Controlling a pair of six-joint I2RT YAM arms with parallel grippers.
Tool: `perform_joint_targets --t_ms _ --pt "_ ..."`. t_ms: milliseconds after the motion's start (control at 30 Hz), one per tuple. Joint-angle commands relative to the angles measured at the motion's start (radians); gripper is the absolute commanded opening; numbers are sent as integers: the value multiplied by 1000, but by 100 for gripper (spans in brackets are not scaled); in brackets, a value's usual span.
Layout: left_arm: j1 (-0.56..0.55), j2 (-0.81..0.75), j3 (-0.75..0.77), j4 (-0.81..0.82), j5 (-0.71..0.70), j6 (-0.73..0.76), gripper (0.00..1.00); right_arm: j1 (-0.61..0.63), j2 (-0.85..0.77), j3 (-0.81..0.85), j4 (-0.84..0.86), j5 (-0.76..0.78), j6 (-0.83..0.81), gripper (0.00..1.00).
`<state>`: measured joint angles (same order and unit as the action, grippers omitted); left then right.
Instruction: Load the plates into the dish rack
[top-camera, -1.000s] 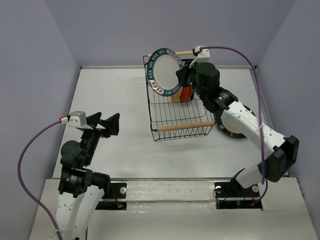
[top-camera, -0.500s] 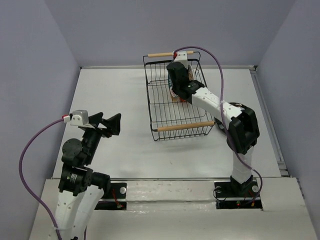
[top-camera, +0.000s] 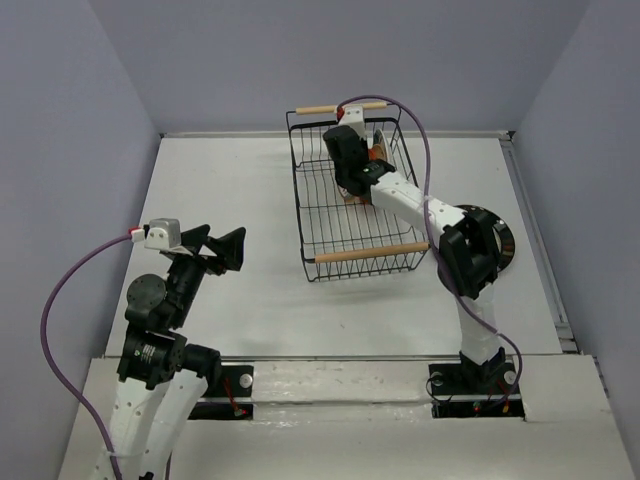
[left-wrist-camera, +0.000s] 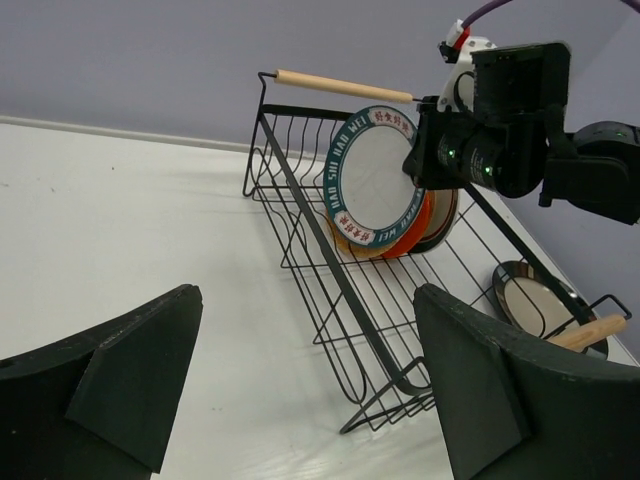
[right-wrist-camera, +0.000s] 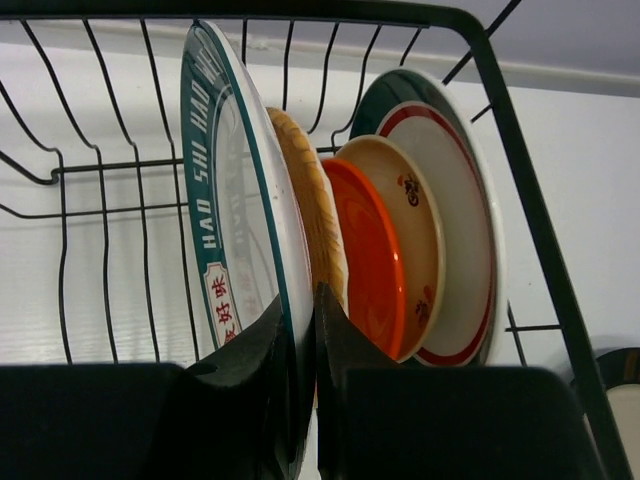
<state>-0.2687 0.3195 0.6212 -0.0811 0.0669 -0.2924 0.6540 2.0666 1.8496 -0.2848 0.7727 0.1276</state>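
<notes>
Top view: your right arm (top-camera: 400, 195) covers nearly everything standing in the rack (top-camera: 320, 215). The black-rimmed plate (top-camera: 505, 238) sits half behind its elbow. Right wrist: the front plate (right-wrist-camera: 225, 200) hides most of the tan plate (right-wrist-camera: 315, 215), and the right gripper (right-wrist-camera: 300, 300) blocks the front plate's bottom edge.

- The table (top-camera: 230, 190) is a flat white surface filling the middle of the top view, closed in by pale purple walls (top-camera: 60, 150) at left, right and back.
- The dish rack (top-camera: 372, 252) stands directly on it, in the upper centre of the top view. Its far end is close to the back wall, and each short end has a wooden bar handle.
- A black-rimmed plate (top-camera: 503, 240) lies flat on the table just right of the rack, partly hidden by the right arm (top-camera: 470, 255).
</notes>
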Motion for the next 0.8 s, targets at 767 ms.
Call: perform_joint_targets --t_ms 767 --pt "-9 10 6 20 1 22 97 -2 170 209 12 30 -19 31"
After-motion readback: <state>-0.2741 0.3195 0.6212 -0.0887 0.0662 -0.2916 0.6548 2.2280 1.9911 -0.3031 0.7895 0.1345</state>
